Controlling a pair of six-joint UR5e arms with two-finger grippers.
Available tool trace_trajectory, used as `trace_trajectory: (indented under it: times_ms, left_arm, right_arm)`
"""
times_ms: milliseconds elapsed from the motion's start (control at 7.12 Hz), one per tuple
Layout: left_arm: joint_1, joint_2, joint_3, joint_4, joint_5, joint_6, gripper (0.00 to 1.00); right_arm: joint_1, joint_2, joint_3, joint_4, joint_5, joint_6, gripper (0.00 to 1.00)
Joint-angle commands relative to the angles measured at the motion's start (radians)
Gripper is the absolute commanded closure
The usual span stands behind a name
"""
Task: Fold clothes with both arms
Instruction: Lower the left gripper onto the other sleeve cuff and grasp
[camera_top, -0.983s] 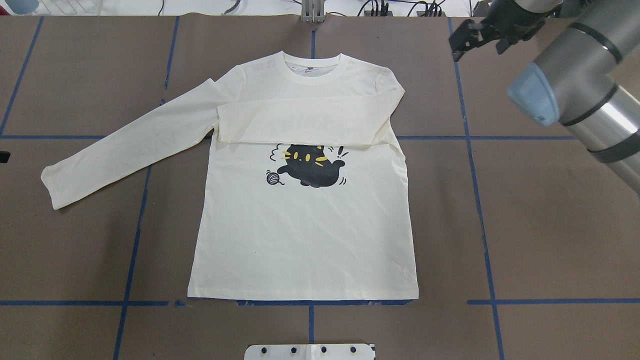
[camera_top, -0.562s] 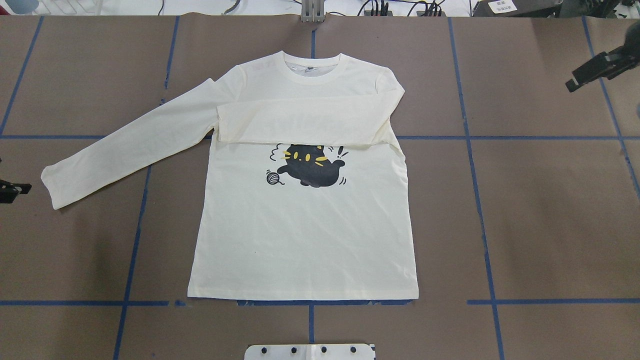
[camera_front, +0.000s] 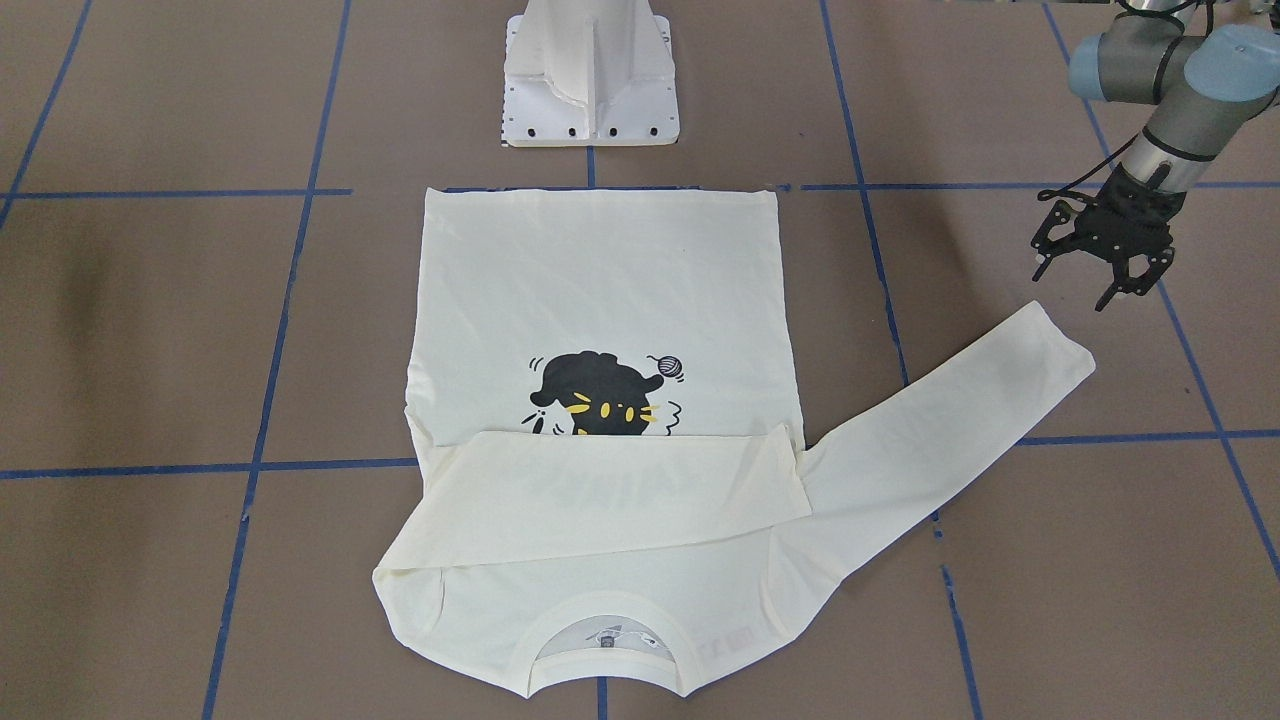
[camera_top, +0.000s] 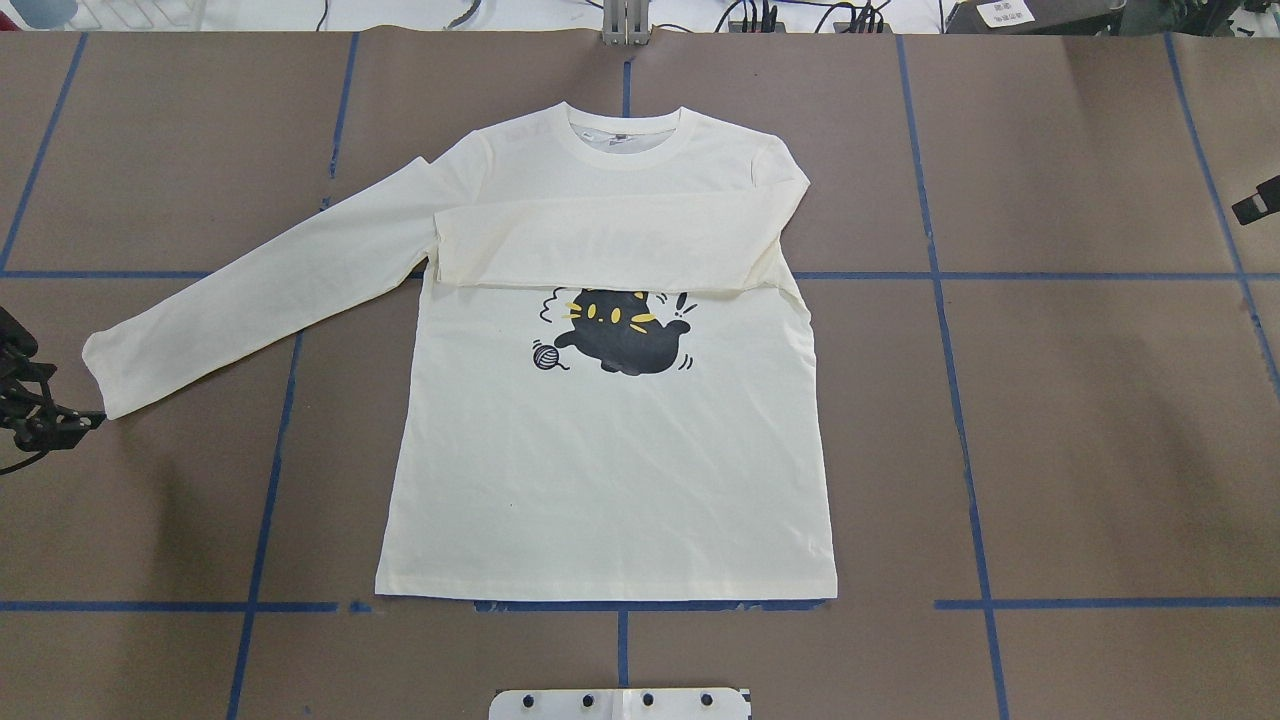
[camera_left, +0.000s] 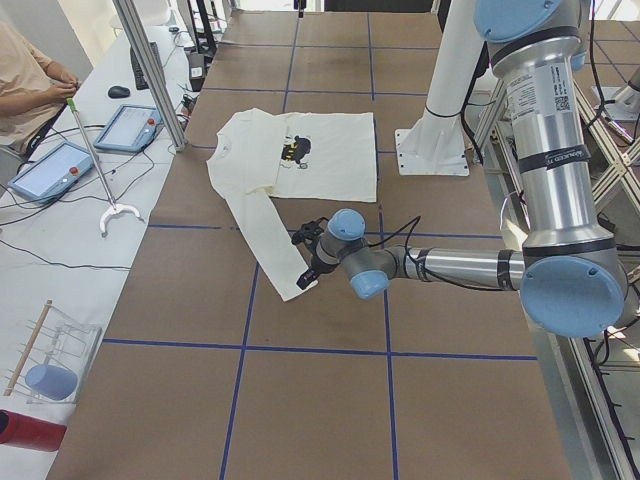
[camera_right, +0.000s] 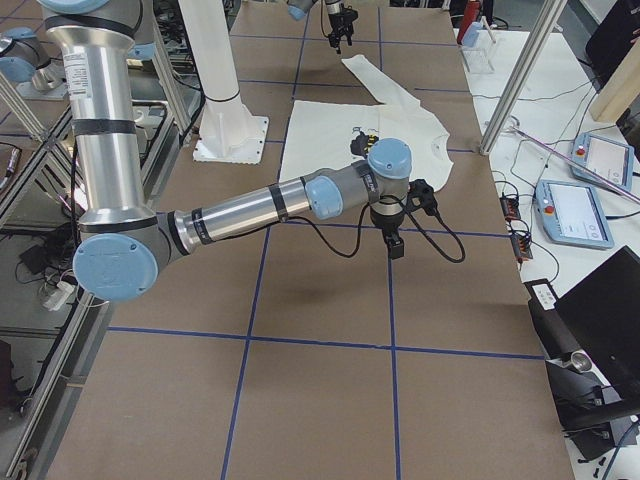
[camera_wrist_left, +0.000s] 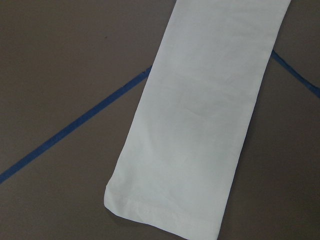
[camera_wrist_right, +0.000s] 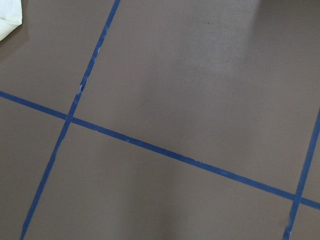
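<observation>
The cream-white shirt (camera_top: 610, 460) lies flat and front up on the brown table, with the black cat print (camera_top: 625, 335) showing. One sleeve (camera_top: 600, 245) is folded across the chest. The other sleeve (camera_top: 260, 290) stretches out to the overhead view's left, its cuff (camera_front: 1050, 345) flat on the table. My left gripper (camera_front: 1100, 272) hovers open just beyond that cuff and also shows at the overhead view's left edge (camera_top: 55, 418). The left wrist view looks down on the cuff (camera_wrist_left: 165, 210). Only a sliver of my right gripper (camera_top: 1256, 205) shows at the right edge, well away from the shirt; I cannot tell its state.
The white pedestal base (camera_front: 590, 80) stands at the table's robot side, just past the shirt's hem. Blue tape lines (camera_top: 960, 400) cross the brown surface. A person (camera_left: 30, 80) sits at a side table with tablets (camera_left: 125, 125) beyond the collar end.
My right arm has swung away to the right, nearly out of the overhead view. My left gripper has come in from the left edge up to the outstretched sleeve's cuff. The shirt has not moved.
</observation>
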Motion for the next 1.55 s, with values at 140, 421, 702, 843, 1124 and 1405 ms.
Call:
trace_trajectory:
  times_ms: [140,421,702,843,1124,1405]
  left_arm:
    - [0.030,-0.082,0.088,0.001,0.005,0.000,0.13]
    - [0.031,-0.087,0.100,-0.011,0.005,0.003,0.16]
    - [0.031,-0.084,0.098,-0.016,0.005,0.003,0.85]
    - [0.031,-0.080,0.100,-0.016,0.007,0.006,1.00]
    - [0.030,-0.077,0.093,-0.017,0.007,0.005,1.00]
    - [0.018,-0.071,0.048,-0.080,0.121,0.006,1.00]
  right_arm:
    - [0.004,-0.013,0.013,0.001,0.000,0.001,0.00]
    - [0.004,-0.018,0.022,0.001,0.002,0.009,0.00]
    - [0.005,-0.018,0.027,0.000,0.002,0.010,0.00]
    - [0.005,-0.018,0.028,0.001,0.002,0.012,0.00]
    - [0.005,-0.018,0.028,0.001,0.002,0.012,0.00]
    - [0.005,-0.018,0.030,0.001,0.000,0.013,0.00]
